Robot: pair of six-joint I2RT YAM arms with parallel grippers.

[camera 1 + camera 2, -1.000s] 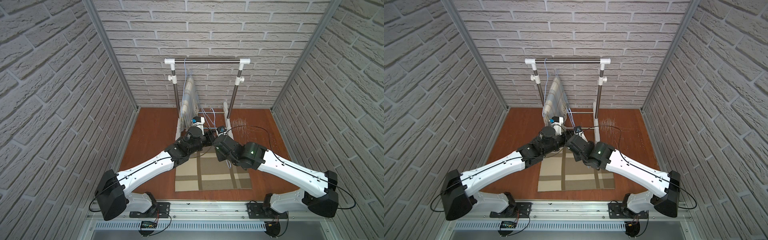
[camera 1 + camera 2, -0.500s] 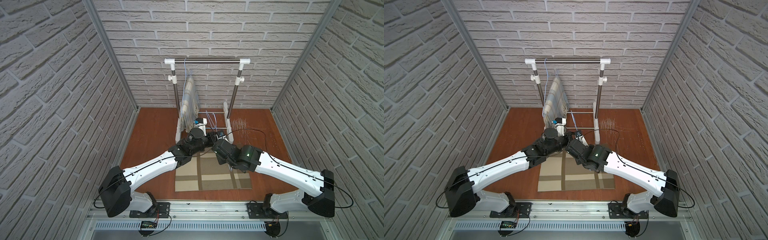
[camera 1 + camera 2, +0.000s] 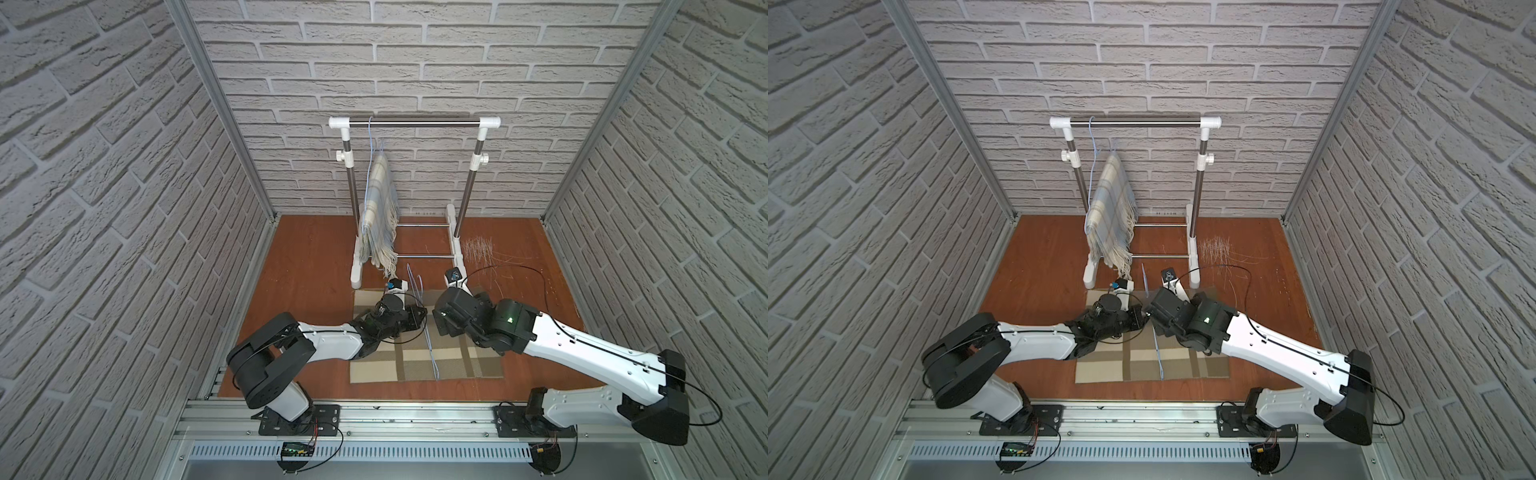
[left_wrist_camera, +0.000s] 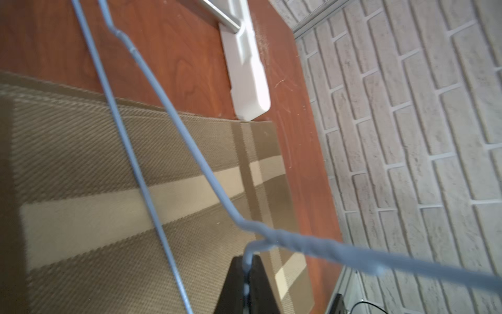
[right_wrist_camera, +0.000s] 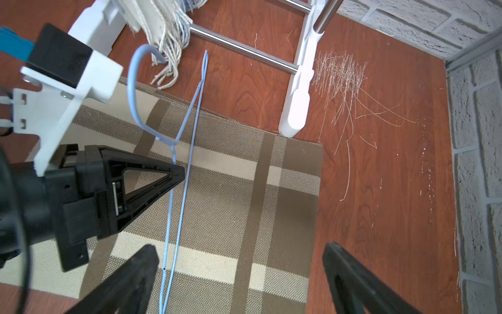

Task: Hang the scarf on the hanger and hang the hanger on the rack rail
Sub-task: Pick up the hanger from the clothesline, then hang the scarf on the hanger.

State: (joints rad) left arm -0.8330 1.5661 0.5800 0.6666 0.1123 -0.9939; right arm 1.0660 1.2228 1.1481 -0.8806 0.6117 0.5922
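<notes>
Nearest, note the right gripper [image 5: 240, 247] spread wide above the woven plaid mat [image 5: 285, 204], with nothing between its jaws. Just past it, see the left gripper [image 5: 179, 172] pinched fully closed on the blue wire hanger [image 4: 191, 144], gripping just beside the twisted neck, with the hook turned toward the back of the cell. Farther off, find the fringed plaid scarf [image 3: 380, 208] hanging below the chrome rail [image 3: 415, 122] of the clothes rack [image 3: 469, 187]. Seemingly draped over a second blue hanger [image 3: 370, 141], though too thin a wire to confirm from above. Not on the mat, not in either gripper.

Possible trouble from here, again working outward:

- A single pinch on thin round wire invites swivelling in the grip. Could swing the long bottom bar into the open right gripper or catch it on the mat edge.
- Close to the hook in the right wrist view: the scarf's fringe [image 5: 168, 68]. Risk of snagging it and dragging the scarf down.
- Risk of clipping the white rack foot [image 5: 296, 108] with the hanger's far corner during a lift.
- Loose threads [image 5: 339, 73] on the wooden floor [image 5: 394, 190] hint at a fragile fringe. Avoid any tugging there.
</notes>
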